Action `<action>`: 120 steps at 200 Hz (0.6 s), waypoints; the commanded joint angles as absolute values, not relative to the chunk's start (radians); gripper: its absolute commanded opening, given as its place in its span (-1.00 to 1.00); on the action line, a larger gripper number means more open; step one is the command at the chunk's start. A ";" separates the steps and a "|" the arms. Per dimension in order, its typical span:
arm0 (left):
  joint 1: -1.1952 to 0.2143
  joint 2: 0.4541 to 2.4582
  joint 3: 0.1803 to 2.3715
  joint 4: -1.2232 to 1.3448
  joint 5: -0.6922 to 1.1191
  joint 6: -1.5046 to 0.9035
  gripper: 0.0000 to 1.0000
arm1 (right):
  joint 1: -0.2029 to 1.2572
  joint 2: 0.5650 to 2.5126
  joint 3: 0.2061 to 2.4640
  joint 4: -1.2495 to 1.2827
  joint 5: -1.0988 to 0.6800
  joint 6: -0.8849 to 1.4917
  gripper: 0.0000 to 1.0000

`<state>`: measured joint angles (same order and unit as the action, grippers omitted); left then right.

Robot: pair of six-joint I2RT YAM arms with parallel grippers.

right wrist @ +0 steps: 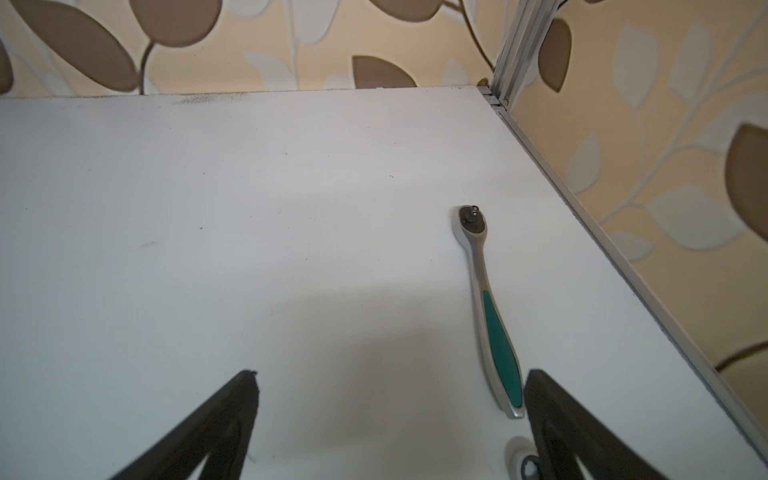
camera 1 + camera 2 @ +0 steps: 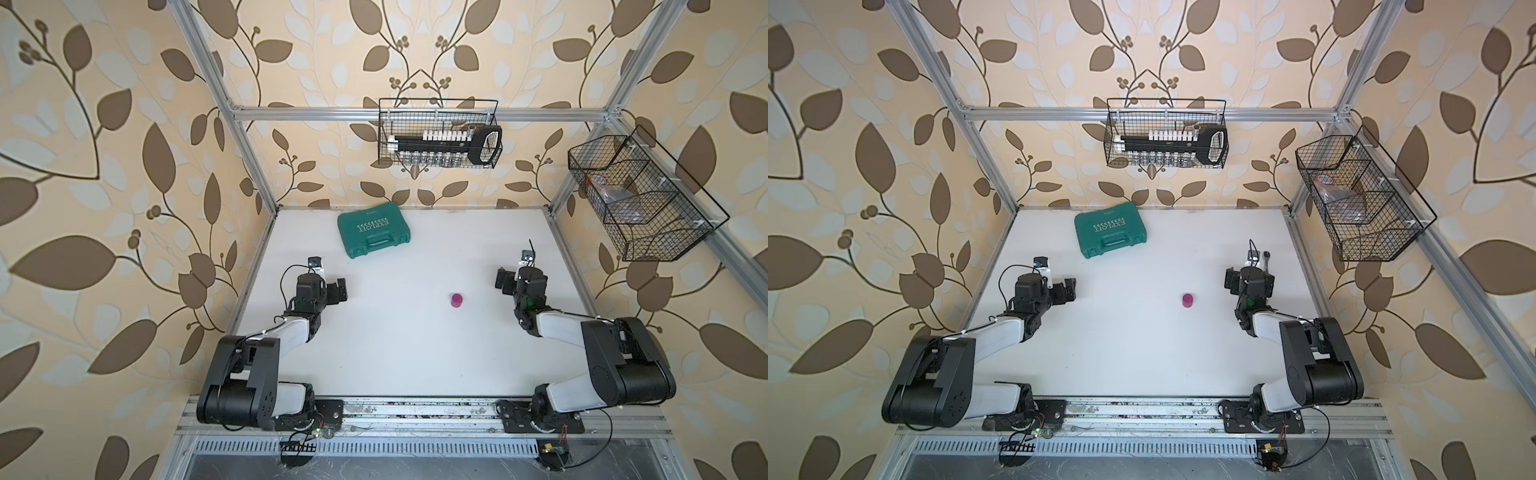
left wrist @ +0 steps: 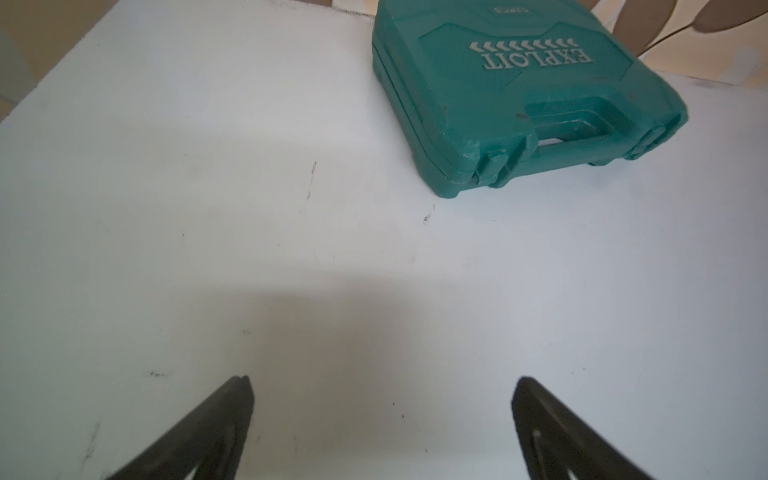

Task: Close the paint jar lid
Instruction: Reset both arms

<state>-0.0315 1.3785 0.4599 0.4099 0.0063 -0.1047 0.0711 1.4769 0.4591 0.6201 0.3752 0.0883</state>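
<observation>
One paint jar (image 2: 456, 300) standing upright, round top facing up, left gripper (image 3: 384, 380) and right gripper (image 1: 392, 373) spread apart, empty.

On the white tabletop (image 2: 395, 353), a closed teal EXPLOIT tool case (image 2: 373, 228) lies flat at 11 o'clock. A teal-gripped ratchet wrench (image 1: 486, 299) lies at 2 o'clock. A back wire basket (image 2: 436, 99) holding sockets (image 2: 442, 135) hangs at 12 o'clock, and a side wire basket (image 2: 681, 172) hangs at 2 o'clock.
</observation>
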 commanded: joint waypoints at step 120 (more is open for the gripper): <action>-0.051 1.217 0.345 0.518 0.005 -0.091 0.98 | 0.047 1.465 0.436 0.669 0.357 0.089 0.97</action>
<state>-0.0517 1.2728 0.3790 0.4252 0.0402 -0.0811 0.0498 1.4765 0.4522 0.6476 0.3622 0.0883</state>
